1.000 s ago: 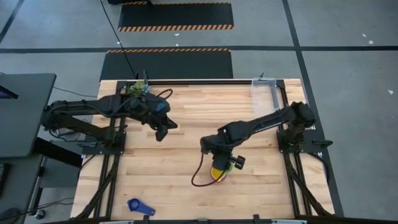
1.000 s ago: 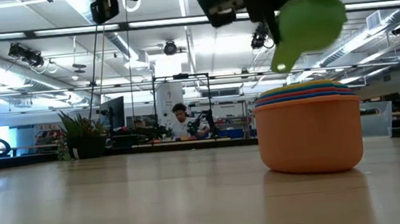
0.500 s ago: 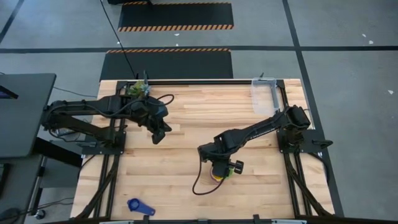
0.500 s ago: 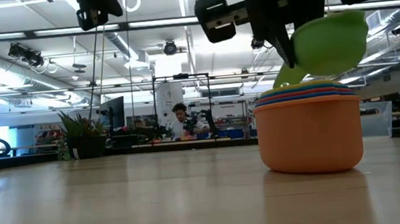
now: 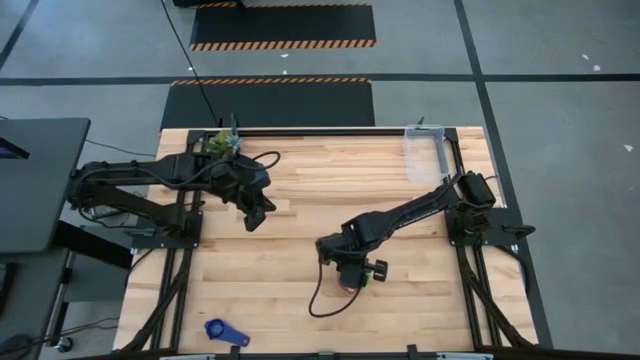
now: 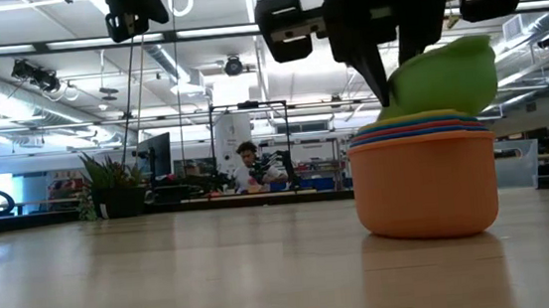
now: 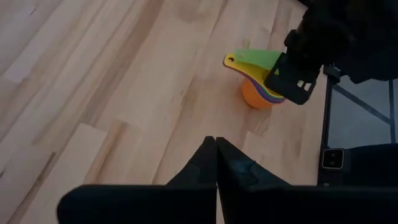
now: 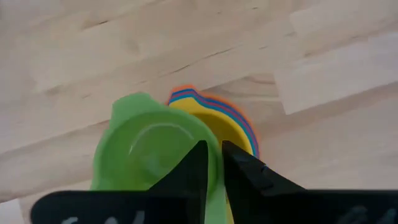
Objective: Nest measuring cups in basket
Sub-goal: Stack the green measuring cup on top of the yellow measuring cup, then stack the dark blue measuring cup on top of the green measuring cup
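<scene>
Nesting is the step in hand: the green measuring cup [image 6: 442, 74] sits tilted just above the stack of nested cups [image 6: 424, 173], whose orange outer cup rests on the wooden table [image 5: 280, 290] toward the near middle. The right gripper [image 8: 212, 163] has the green cup's rim between its fingers, one finger inside the bowl and one outside, directly over the yellow cup [image 8: 227, 127] at the top of the stack. My judgement is that the next move calls for levelling the green cup, seating it in the yellow one and then parting the fingers; whether that release has begun I cannot tell. The clear basket [image 5: 422, 152] stands well apart at the far right corner, so the stack is not yet in it, and a dark blue cup [image 5: 226, 331] lies alone at the near left edge. The left gripper [image 7: 216, 163], fingers pressed together, hovers over the table's left part near a small potted plant [image 5: 219, 142].

Against a second ago, the green cup has come down from well above the stack to its rim, the right arm has reached further over it, and the left gripper has drawn back slightly.
</scene>
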Controlling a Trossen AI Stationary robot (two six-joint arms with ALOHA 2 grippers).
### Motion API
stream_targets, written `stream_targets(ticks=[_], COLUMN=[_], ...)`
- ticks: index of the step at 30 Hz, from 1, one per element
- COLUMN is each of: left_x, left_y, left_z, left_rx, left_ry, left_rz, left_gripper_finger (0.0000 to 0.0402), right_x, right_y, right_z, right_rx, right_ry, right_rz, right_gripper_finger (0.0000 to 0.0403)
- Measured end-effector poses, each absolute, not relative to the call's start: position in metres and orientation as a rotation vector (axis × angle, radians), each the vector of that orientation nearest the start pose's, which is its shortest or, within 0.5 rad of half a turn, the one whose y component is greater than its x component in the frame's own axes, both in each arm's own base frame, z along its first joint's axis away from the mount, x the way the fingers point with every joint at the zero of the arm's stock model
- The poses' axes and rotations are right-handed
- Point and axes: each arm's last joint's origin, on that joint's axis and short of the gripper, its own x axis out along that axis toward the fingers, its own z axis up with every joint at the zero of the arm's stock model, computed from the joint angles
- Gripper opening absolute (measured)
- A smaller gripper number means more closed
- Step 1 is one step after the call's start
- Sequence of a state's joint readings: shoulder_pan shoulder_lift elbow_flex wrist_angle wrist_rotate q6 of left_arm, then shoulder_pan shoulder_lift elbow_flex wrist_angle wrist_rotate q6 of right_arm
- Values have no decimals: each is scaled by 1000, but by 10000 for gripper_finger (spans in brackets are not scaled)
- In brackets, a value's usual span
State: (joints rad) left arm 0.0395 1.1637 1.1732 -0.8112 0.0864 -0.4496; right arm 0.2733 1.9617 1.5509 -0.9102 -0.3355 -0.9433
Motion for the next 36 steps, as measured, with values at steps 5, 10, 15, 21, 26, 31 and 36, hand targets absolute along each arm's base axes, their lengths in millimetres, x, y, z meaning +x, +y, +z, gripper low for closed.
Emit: stream_targets(ticks=[5, 10, 15, 21, 26, 31, 36], left_x=[227, 227, 227, 227, 219, 201, 185], left_y=[6, 6, 6, 6, -7, -29, -57], left_z=[339, 339, 339, 339, 332, 322, 318], left_rx=[-475, -475, -478, -483, -545, -578, -607], left_ry=[798, 800, 799, 804, 938, 1159, 1318], left_rz=[136, 137, 138, 132, 70, 91, 78], left_gripper_finger=[2, 2, 2, 2, 2, 2, 2], right_x=[376, 381, 387, 385, 383, 380, 376], right_y=[113, 108, 103, 93, 79, 60, 41], right_z=[213, 219, 228, 227, 245, 271, 299], right_rx=[-731, -736, -758, -796, -866, -830, -659], right_ry=[985, 972, 947, 1069, 1208, 1352, 1409], right_rz=[1094, 1065, 1018, 887, 665, 408, 257], right_gripper_finger=[55, 59, 62, 59, 40, 13, 7])
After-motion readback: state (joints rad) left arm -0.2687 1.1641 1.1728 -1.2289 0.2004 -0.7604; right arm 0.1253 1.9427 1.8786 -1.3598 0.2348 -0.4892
